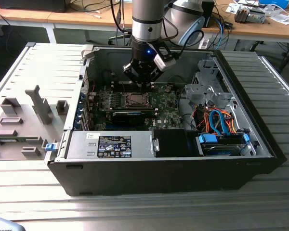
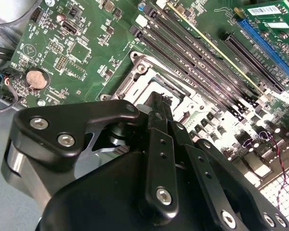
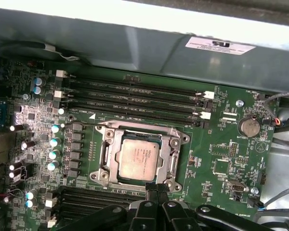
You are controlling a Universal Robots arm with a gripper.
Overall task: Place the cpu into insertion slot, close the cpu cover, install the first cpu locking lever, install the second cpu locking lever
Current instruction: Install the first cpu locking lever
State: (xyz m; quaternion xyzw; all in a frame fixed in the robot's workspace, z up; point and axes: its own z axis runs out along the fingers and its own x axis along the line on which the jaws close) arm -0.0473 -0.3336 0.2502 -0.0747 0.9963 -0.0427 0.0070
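The cpu (image 3: 140,159), a flat square with a matte silvery-grey top, sits in its metal-framed socket (image 3: 139,156) on the green motherboard (image 3: 221,159). Just above it hangs the black hand (image 3: 154,190), fingers pressed together and holding nothing.

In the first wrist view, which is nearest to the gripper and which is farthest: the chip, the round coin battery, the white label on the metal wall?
1. The chip, seated in its socket just beyond the gripper.
2. The round coin battery, off to one side on the green board.
3. The white label, on the metal wall past the board.
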